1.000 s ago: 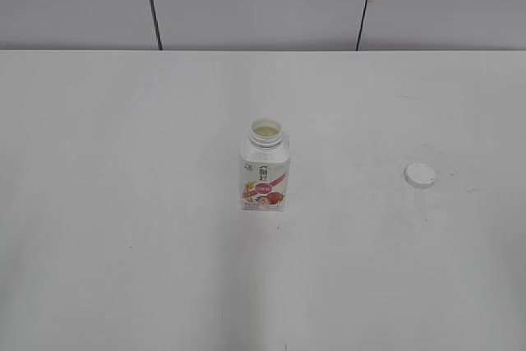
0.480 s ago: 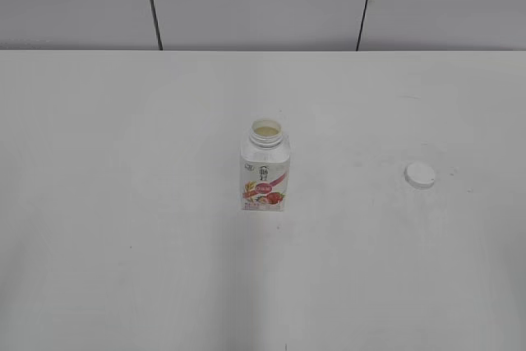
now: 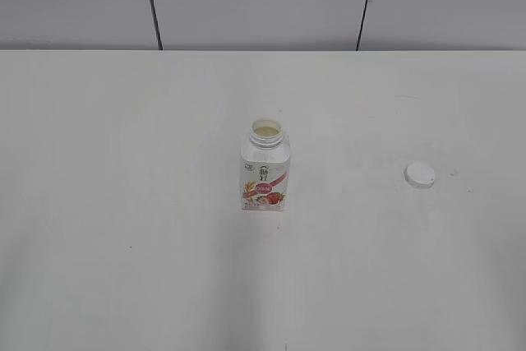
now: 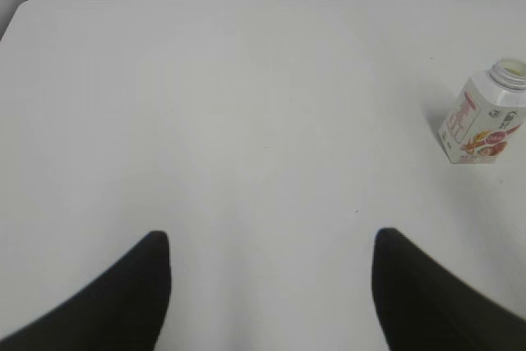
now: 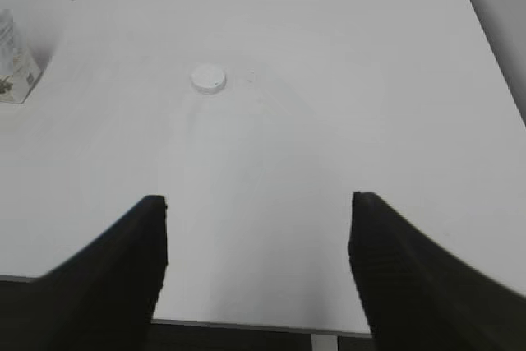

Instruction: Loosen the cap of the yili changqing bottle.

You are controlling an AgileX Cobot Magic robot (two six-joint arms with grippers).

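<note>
One yili changqing bottle (image 3: 265,172) upright, neck open (pink-red label), cap (image 3: 419,174) apart.

In your right wrist view, the small squarish white plastic bottle with the pink-red fruit label (image 5: 15,67) is cut off by the left edge, so you see only a corner of it. The label's print is too small to read in any view. Both pairs of dark gripper fingers (image 4: 123,302) (image 5: 115,265) run off the bottom edges, their bases hidden from you.
</note>
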